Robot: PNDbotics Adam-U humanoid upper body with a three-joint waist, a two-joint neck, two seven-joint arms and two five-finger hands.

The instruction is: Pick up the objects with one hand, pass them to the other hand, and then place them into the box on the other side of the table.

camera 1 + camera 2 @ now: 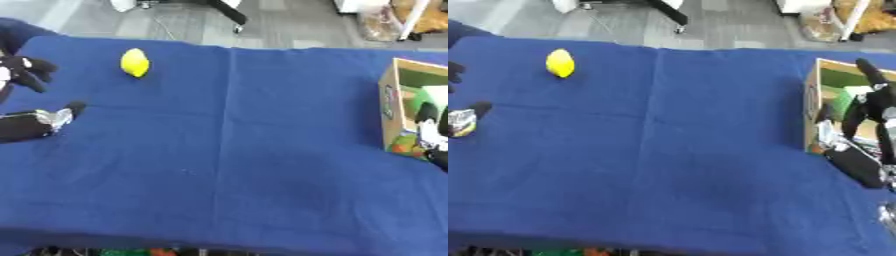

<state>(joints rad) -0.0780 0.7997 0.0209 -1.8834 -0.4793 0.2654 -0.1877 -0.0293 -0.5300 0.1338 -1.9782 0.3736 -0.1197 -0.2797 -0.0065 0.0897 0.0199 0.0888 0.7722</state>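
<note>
- Blue cloth nearest, bare in front.
- Right hand over box, fingers spread, holding nothing.
- Left hand at left edge, fingers relaxed, empty.
- Lemon far left, untouched.
- Likely between objects; next: left-hand grasp of lemon.

You have one yellow, lemon-shaped object on the blue counter, lying well to the left of the box. You have one cardboard box, open at the top, standing at the counter's right edge. Inside that box there is green and white stuff, but you cannot count it from here. You have two robot hands in view: the left robot hand far left of the box, and the right robot hand over the box itself.
</note>
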